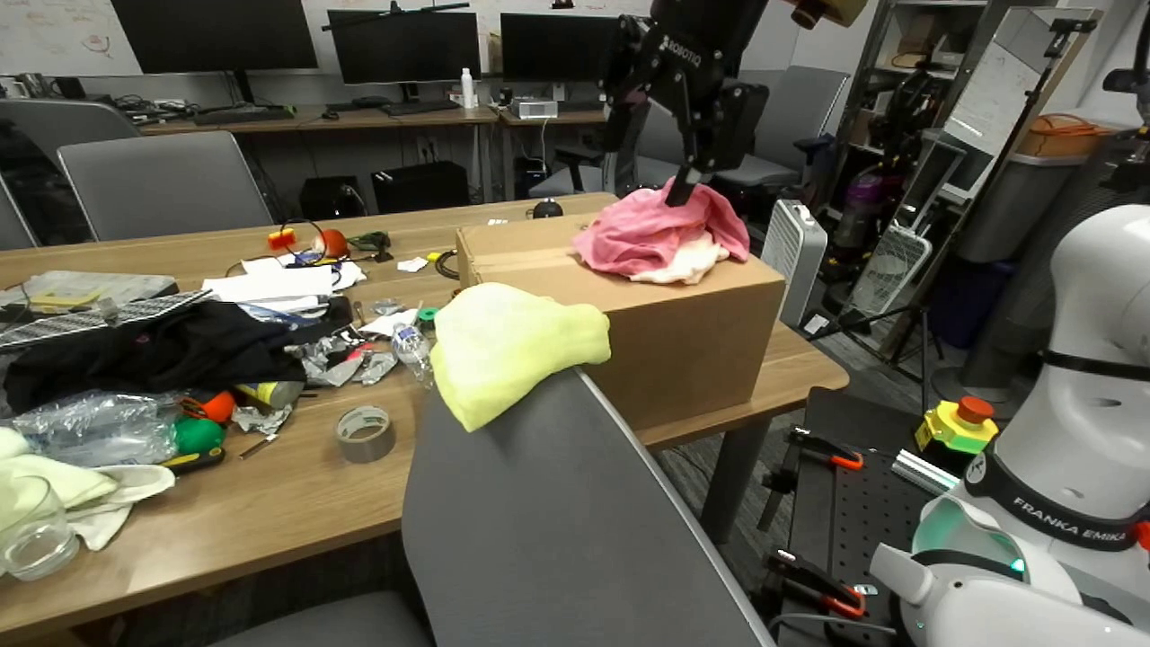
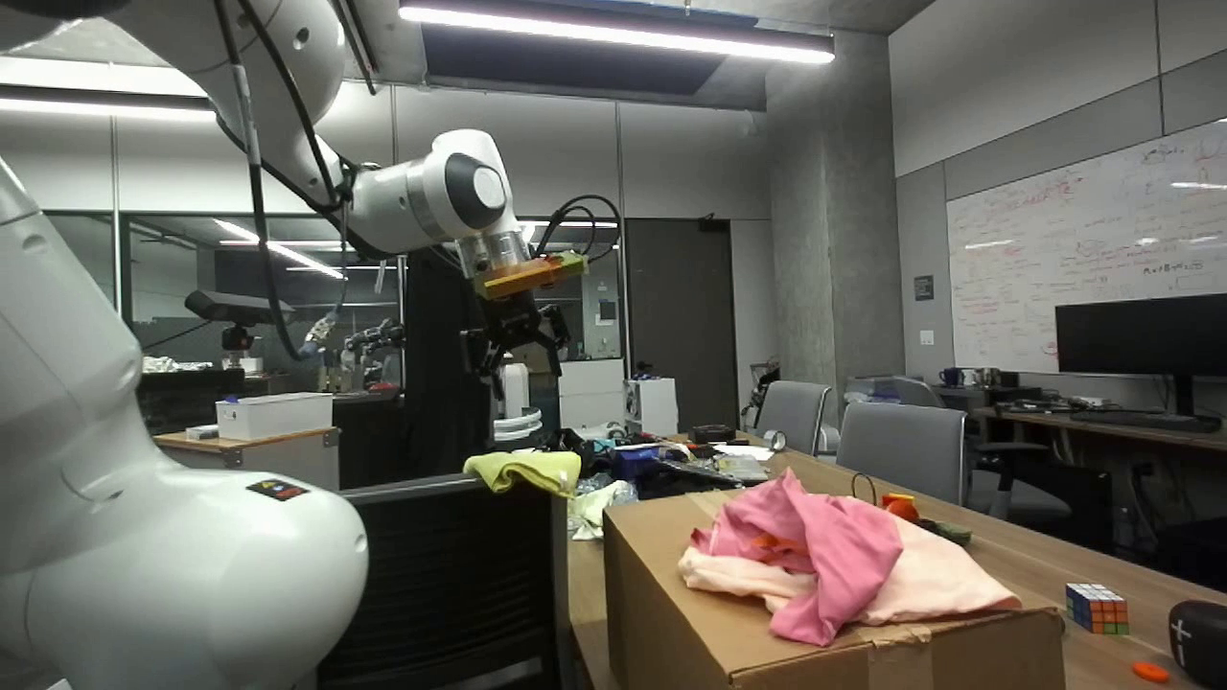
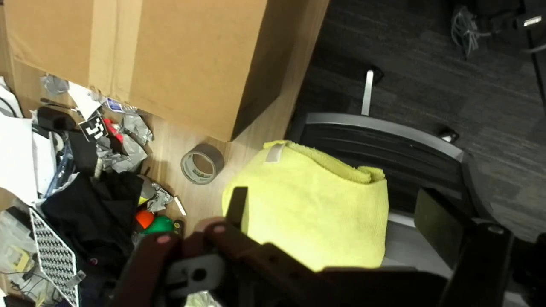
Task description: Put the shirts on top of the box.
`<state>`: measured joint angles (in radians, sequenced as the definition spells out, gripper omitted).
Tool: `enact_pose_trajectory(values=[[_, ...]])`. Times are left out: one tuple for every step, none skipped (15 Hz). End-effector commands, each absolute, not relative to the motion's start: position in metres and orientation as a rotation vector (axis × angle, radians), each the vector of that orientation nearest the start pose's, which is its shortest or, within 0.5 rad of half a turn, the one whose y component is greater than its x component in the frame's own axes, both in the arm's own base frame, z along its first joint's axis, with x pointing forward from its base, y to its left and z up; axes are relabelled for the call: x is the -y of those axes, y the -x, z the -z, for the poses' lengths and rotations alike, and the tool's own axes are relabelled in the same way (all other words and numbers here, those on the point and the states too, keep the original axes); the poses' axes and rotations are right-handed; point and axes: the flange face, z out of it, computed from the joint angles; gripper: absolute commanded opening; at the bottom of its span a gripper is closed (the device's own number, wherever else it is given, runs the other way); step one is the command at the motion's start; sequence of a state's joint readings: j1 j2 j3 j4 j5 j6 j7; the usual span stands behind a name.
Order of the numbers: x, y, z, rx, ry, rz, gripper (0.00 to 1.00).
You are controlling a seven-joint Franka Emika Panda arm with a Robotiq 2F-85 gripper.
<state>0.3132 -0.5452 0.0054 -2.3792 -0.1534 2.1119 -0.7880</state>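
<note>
A yellow cloth is draped over the top of a grey chair back; it also shows in the other views. A pink cloth and a pale peach cloth lie crumpled on top of the closed cardboard box; both show in an exterior view. The box also shows in the wrist view. My gripper is open and empty, above the yellow cloth and apart from it. Both exterior views show it in the air.
The box stands on the wooden table beside the chair. A tape roll, a black garment, bottles and other clutter lie on the table. Pale yellow cloth and a glass are at its near corner.
</note>
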Motion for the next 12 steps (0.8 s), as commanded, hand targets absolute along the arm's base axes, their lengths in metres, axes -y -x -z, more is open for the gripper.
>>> enact_pose_trajectory(values=[[-0.151, -0.403, -0.537, 1.676, 2.774, 0.451, 1.00], [-0.158, -0.404, -0.532, 1.656, 2.782, 0.456, 1.00], [-0.167, -0.406, -0.526, 1.641, 2.787, 0.443, 1.00], [-0.175, -0.408, -0.519, 1.623, 2.793, 0.427, 1.00], [-0.184, -0.410, -0.513, 1.608, 2.802, 0.408, 1.00], [-0.194, -0.411, -0.506, 1.604, 2.805, 0.384, 1.00], [-0.204, -0.414, -0.498, 1.586, 2.816, 0.363, 1.00], [-0.211, -0.415, -0.491, 1.565, 2.827, 0.347, 1.00], [-0.221, -0.416, -0.486, 1.557, 2.831, 0.327, 1.00], [-0.228, -0.417, -0.481, 1.549, 2.837, 0.309, 1.00], [-0.236, -0.420, -0.474, 1.540, 2.846, 0.296, 1.00], [-0.242, -0.421, -0.472, 1.538, 2.842, 0.277, 1.00]])
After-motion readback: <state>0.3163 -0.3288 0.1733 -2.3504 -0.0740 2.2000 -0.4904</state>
